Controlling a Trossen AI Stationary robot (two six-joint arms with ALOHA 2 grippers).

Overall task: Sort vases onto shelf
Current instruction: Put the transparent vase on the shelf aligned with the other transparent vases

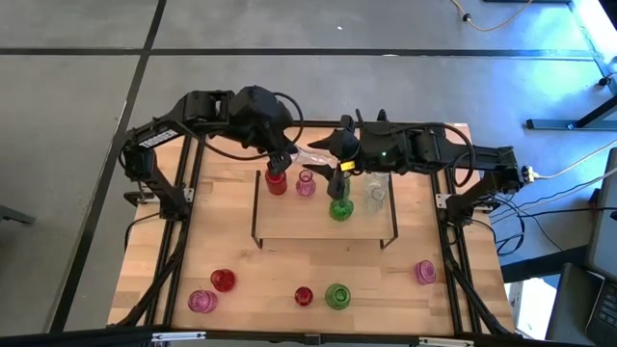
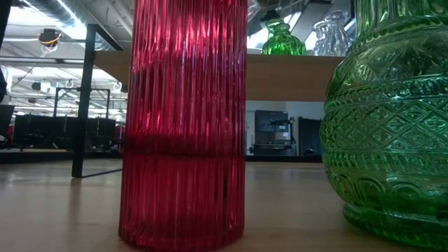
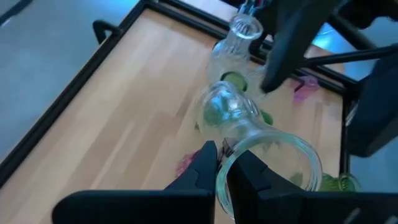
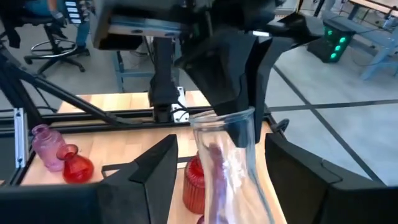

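My left gripper point(image 1: 282, 154) is over the far left part of the shelf point(image 1: 289, 224) and is shut on a clear glass vase point(image 1: 310, 154) that lies almost level in the air. My right gripper point(image 4: 221, 146) is open, one finger on each side of that vase point(image 4: 227, 168), with a gap to the glass. A red vase point(image 1: 277, 181), a pink one point(image 1: 306, 183), a green one point(image 1: 340, 207) and a clear one point(image 1: 374, 196) stand on the shelf. Several more stand on the table near its near edge. My left gripper point(image 3: 222, 165) pinches the wide open rim point(image 3: 219, 177) of the clear vase, one finger point(image 3: 249, 171) inside the opening and one point(image 3: 202, 165) outside. The vase is lifted clear and sticks out nearly level from the fingers toward the right arm, over the shelf.
On the table's near strip stand a red vase point(image 1: 223, 280), a pink point(image 1: 201, 301), a small red point(image 1: 304, 296), a green point(image 1: 337, 295) and a pink point(image 1: 425, 272). The low view is filled by the ribbed red vase point(image 2: 182, 126) and the green vase point(image 2: 392, 119).
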